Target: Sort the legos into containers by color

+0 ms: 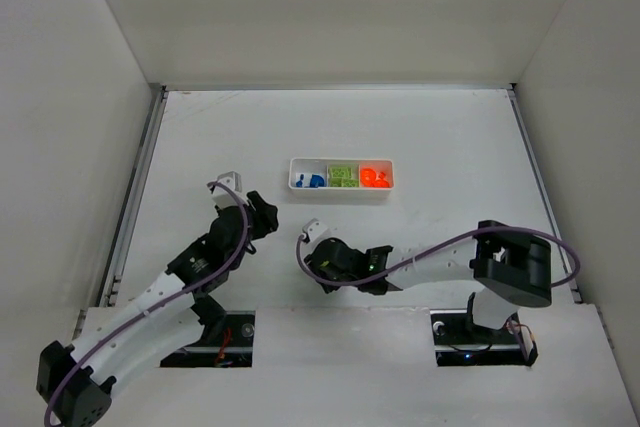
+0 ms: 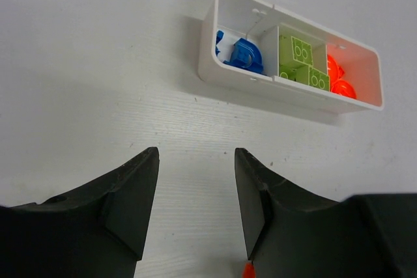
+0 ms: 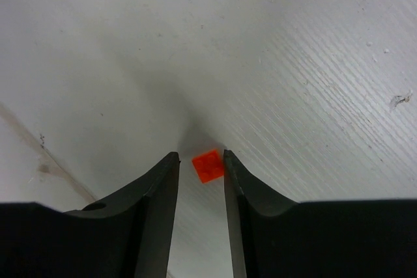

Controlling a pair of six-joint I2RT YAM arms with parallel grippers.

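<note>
1. A white table lies under my two arms.
2. A long, shallow white plastic tray holds blue pieces, lime-green blocks and orange pieces, one colour per compartment.
3. My left gripper faces the tray with its black jaws spread and empty.
4. My right gripper sits low with its jaws straddling one piece. One finger touches it and a sliver of gap remains at the other.
5. A tiny flat square orange plastic lego lies on the table, well apart from the tray. I judge it light, rigid and slippery, so I would pinch its opposite edges.

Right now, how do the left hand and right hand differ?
Left hand stands wide, facing the tray; right hand stands narrower, low over the table, bracketing an orange lego. Both are open.
</note>
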